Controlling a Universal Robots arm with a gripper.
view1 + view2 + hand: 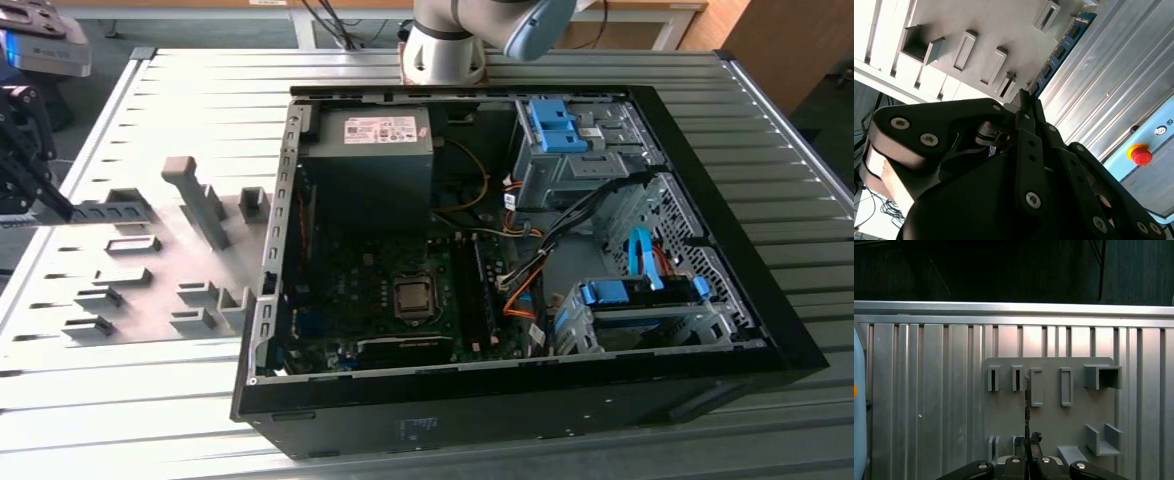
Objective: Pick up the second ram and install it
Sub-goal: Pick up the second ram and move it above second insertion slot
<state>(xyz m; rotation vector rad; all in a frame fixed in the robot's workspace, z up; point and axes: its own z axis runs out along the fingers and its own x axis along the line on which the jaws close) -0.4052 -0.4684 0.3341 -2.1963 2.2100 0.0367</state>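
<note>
My jaws pinch second ram [1059,51] near one end, over grey fixture plate [1054,425]. Judge board light, stiff, thin, fragile: grip flat faces, no twisting.

In the first wrist view the second ram [1027,400] shows edge-on, a thin dark line. Its faces are unseen, and its near end is hidden between the clamped fingertips of the tool [1028,441], whose body the bottom edge cuts off. In the second wrist view the tool's dark bulk covers the ram's gripped end and much of the counter [1114,80]. In the exterior view the tool sits at the picture's left edge, mostly cropped, and what it pinches cannot be made out there. The arm [447,50] is cut by the top edge. Inside the computer case [534,420] the memory slots are too dark to tell filled from empty.
</note>
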